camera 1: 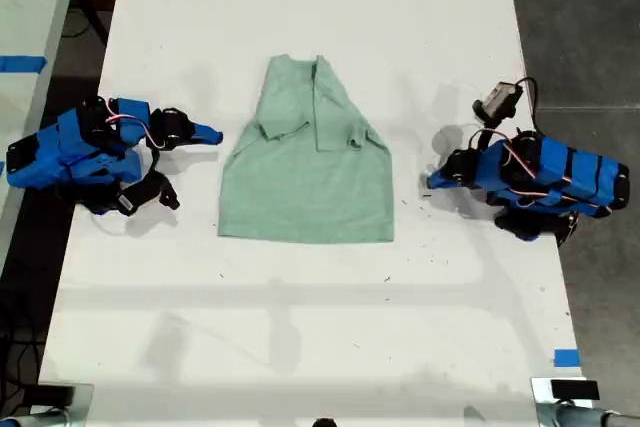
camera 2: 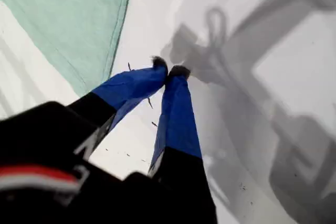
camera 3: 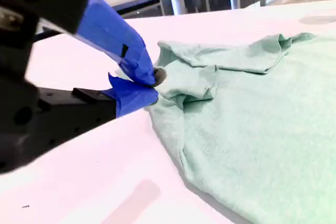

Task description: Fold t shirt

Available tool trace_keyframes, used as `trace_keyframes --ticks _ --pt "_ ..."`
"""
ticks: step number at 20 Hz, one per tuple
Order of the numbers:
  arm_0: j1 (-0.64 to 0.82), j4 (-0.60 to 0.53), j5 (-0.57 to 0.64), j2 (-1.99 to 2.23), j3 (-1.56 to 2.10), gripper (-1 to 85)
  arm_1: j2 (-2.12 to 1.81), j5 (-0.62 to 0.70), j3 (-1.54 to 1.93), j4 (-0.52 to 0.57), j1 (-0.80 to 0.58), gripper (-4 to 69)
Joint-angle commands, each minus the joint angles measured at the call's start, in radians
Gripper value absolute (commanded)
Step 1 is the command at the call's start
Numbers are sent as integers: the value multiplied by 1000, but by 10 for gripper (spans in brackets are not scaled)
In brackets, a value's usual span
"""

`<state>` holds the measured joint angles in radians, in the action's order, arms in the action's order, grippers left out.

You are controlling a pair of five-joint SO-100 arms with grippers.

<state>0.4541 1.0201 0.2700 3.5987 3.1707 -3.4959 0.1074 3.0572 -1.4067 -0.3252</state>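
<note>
Exterior view: t shirt (camera 1: 305, 172) flat mid-table (camera 1: 300, 327), sleeves folded inward, an arm either side | First wrist view: my first gripper (camera 2: 168, 69) jaws pressed together, beside shirt hem | Second wrist view: my second gripper (camera 3: 152, 83) jaws together, tips beside the folded sleeve; a pinch cannot be told.

Pale mint t shirt (camera 1: 305, 169) flat mid-table, both sleeves folded inward, hem spread wide.
</note>
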Motion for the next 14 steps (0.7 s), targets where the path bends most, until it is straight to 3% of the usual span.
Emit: trace_keyframes --ticks 1,2,5,7,8,9,14 --pt "-6 -14 -17 8 0 -1 -12 -23 9 -3 2 53" --pt "-6 -15 -17 8 0 -1 -12 -5 11 0 0 17" --pt "-9 -11 -11 8 3 -1 -12 31 12 5 -9 32" --pt "-23 -12 6 8 0 80 -12 26 12 5 -15 174" --pt "-18 -8 6 8 -2 84 -12 32 12 5 -18 177" --pt "-20 -12 11 8 -2 31 -12 37 12 5 -21 25" --pt "-14 -9 5 8 3 -1 -12 46 17 9 -28 19"
